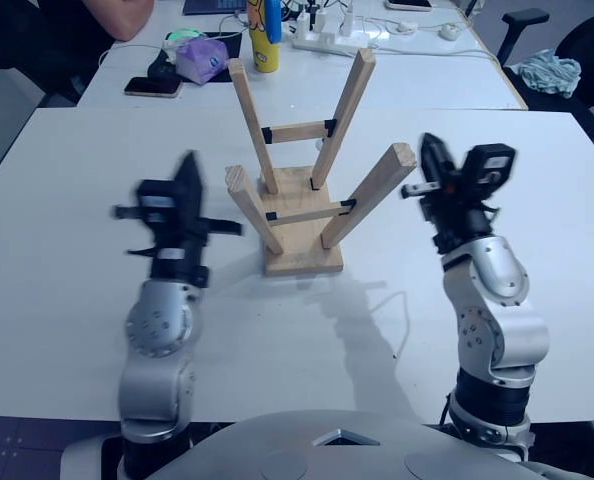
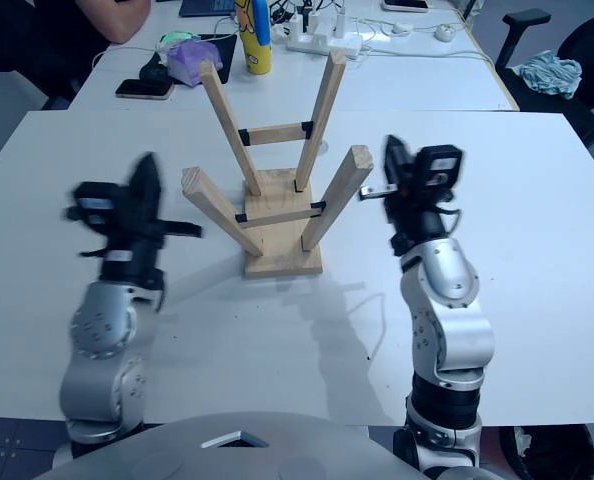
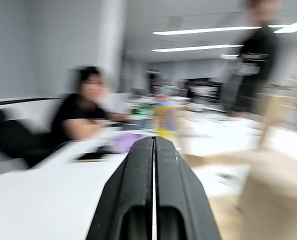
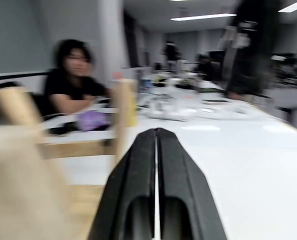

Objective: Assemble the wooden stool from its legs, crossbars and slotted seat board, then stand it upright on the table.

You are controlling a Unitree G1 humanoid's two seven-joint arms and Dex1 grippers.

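Resting upside down near the middle of the head view, the stool (image 1: 302, 190) looks already put together. Its seat board (image 1: 303, 258) lies flat on the white bench (image 1: 67, 180), and the four legs point up and lean outward. They are joined by the far crossbar (image 1: 297, 131) and the near crossbar (image 1: 307, 212). So the long axis of the stool is vertical but reversed, and in my judgement the remaining step is to turn it over onto its feet.

The stool stands between the two arms. The right claw (image 1: 432, 158), in the right part of the frame, is just beside the near right leg (image 1: 372, 195) but apart from it, and seems the nearer one. The left claw (image 1: 189, 178), left of centre, is a little farther from the near left leg (image 1: 252, 210). Both arms rise from the lower edge with the claws pointing upward and away. In each wrist view the two fingers are pressed together, with nothing between them.
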